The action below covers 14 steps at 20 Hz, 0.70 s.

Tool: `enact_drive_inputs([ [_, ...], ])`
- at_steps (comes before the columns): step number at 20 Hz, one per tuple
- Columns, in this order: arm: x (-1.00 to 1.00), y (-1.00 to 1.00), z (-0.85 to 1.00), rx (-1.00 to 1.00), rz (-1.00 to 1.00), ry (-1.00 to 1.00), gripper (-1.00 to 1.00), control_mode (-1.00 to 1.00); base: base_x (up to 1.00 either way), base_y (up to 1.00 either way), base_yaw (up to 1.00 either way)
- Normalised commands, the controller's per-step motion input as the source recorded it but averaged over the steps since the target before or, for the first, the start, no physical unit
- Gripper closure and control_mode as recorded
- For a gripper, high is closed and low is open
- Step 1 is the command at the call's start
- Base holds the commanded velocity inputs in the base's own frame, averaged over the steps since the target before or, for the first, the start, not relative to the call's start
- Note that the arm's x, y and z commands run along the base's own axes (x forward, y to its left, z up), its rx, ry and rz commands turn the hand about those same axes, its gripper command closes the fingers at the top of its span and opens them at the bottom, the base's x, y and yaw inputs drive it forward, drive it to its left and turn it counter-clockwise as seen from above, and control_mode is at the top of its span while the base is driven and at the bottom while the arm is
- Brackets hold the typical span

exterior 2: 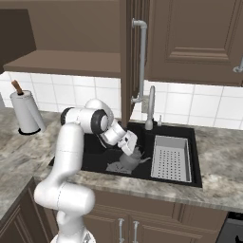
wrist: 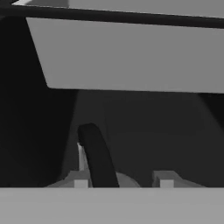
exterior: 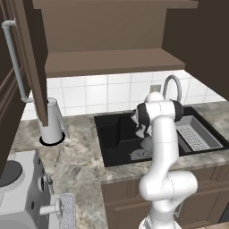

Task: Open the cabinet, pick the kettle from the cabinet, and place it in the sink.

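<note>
The grey kettle (exterior: 144, 144) (exterior 2: 131, 159) sits upright on the floor of the black sink (exterior: 112, 132) (exterior 2: 142, 170), left of the tray. My gripper (exterior 2: 130, 149) (wrist: 123, 183) reaches down into the basin just above it. In the hand view its fingertips (wrist: 81, 181) stand apart on either side of the kettle's dark arched handle (wrist: 98, 157); the handle lies close to the left tip, with a clear gap to the right one. The jaws are open. The cabinet (exterior: 112, 60) (exterior 2: 61, 61) above the counter stands open, its door (exterior: 36, 58) (exterior 2: 127, 61) swung out and its shelf bare.
A grey perforated tray (exterior: 197, 134) (exterior 2: 171, 159) fills the sink's right part. The curved faucet (exterior: 172, 87) (exterior 2: 151, 107) rises behind the basin. A white paper-towel roll (exterior: 51, 123) (exterior 2: 26, 114) stands on the marbled counter to the left. A coffee machine is at near left.
</note>
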Motion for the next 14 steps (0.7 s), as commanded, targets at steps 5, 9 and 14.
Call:
enact_drive_inputs([
  [5, -0.26, 0.24, -0.46, 0.0, -0.04, -0.01, -1.0, -1.0, 0.0, 0.0, 0.0],
  [9, -0.29, 0.29, -0.47, 0.0, -0.04, 0.0, -1.0, -1.0, 0.0, 0.0, 0.0],
  [14, -0.32, 0.34, -0.47, 0.0, -0.03, -0.04, -1.0, -1.0, 0.0, 0.0, 0.0],
])
